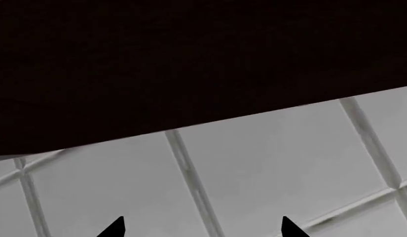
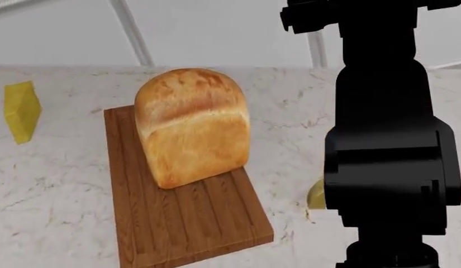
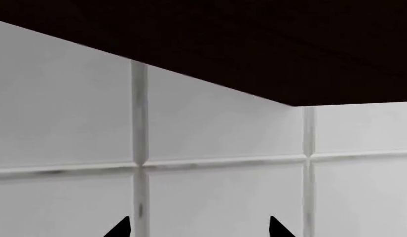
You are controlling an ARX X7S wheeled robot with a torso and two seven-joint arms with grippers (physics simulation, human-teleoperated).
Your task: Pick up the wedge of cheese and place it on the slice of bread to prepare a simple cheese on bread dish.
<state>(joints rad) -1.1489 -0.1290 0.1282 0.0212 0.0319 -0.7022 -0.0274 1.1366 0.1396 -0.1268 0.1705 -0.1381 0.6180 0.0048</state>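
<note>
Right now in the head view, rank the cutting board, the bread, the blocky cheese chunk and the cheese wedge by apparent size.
1. Cutting board
2. Bread, close behind
3. Blocky cheese chunk
4. Cheese wedge, though only a sliver shows past the right arm, so its rank is unsure.

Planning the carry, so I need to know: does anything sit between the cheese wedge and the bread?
Nothing visible does. The wedge shows only as a pale sliver at the black arm's edge, on the counter right of the board. The bread stands on the board, its top bare. The arm hides most of the wedge.
</note>
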